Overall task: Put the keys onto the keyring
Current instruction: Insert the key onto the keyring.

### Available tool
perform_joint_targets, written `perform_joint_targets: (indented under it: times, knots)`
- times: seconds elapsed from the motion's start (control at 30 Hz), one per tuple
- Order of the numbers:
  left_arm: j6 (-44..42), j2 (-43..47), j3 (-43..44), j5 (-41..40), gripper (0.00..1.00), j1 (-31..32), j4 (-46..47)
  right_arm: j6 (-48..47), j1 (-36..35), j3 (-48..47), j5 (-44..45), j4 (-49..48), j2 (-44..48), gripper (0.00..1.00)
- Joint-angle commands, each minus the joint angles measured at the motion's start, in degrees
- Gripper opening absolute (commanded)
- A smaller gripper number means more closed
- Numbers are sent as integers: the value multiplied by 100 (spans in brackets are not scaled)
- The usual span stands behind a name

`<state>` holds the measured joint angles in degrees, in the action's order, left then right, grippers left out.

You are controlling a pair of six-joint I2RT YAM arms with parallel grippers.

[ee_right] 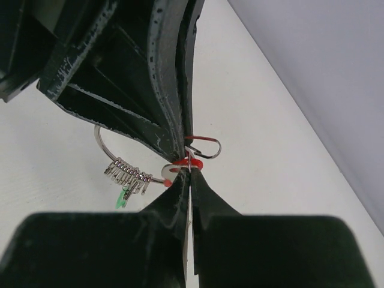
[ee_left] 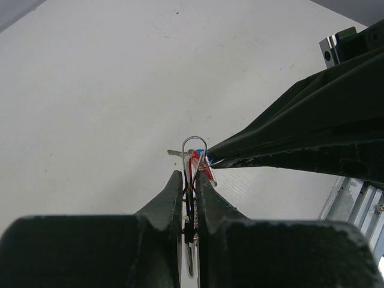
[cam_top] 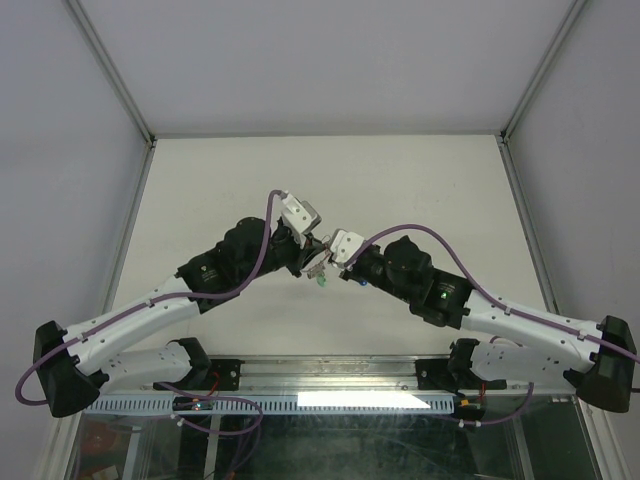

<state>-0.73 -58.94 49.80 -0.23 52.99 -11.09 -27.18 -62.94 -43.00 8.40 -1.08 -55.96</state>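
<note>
Two pinches: left hand (ee_left: 191, 178) on keyring (ee_right: 99, 141), right hand (ee_right: 189, 175) on half-hidden red key (ee_right: 179, 162).

No legible text, label, brand, number or sign in any of the three views.
</note>
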Motion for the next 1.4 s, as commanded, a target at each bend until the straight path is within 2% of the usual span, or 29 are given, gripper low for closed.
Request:
perform_joint_targets:
  times: [0.0,1.37]
  knots:
    - [73,14,288,-100,0,84,330,-54,-60,-297,147,-478,-2,0]
    - [73,-284,415,-192,0,190,130,619,-95,-580,630,-464,-114,0]
